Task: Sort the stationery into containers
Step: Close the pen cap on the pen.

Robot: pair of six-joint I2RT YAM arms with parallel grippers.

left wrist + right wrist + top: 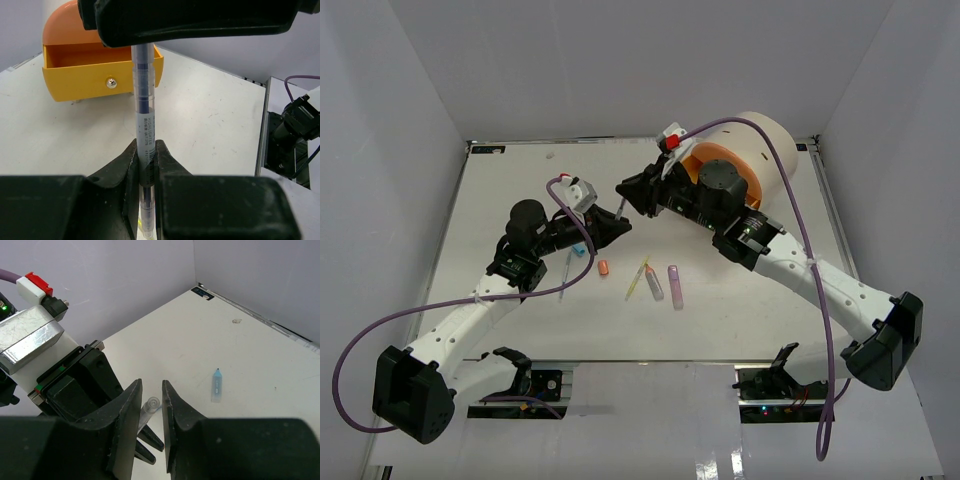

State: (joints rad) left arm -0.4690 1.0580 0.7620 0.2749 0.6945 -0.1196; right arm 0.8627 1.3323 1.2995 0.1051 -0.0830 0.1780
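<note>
1. left gripper (145,152): clamped on the lower barrel of the highlighter (145,115). the highlighter is held off the table (215,115), in the gap between the two arms.
2. right gripper (151,390): its jaws stand narrow on either side of the highlighter's clear far end. it cannot be told whether the pads press on it.
3. container: the open yellow drawer (75,80), with its round knob (111,83), stands beyond the held highlighter and apart from it. the drawer floor is hidden from this angle.
4. risk, two grips on one slim barrel: if either arm moves off the pen's axis, the barrel could bend or twist out of one pair of fingers.
5. risk, early release: if the left gripper lets go before the right has a firm hold, the highlighter would likely drop. it could then roll among the loose blue cap (216,385), orange cap (603,268), yellow pen (638,280) and purple marker (674,285).
6. risk, end grip: a hold on the very tip gives little purchase, so the pen may swing during a carry to the drawer.
7. writing: the word "highlighter" is printed in capitals along the barrel. the smaller line beneath it is too small to read.
8. writing: the dark tag (202,292) at the far table corner is unreadable.
</note>
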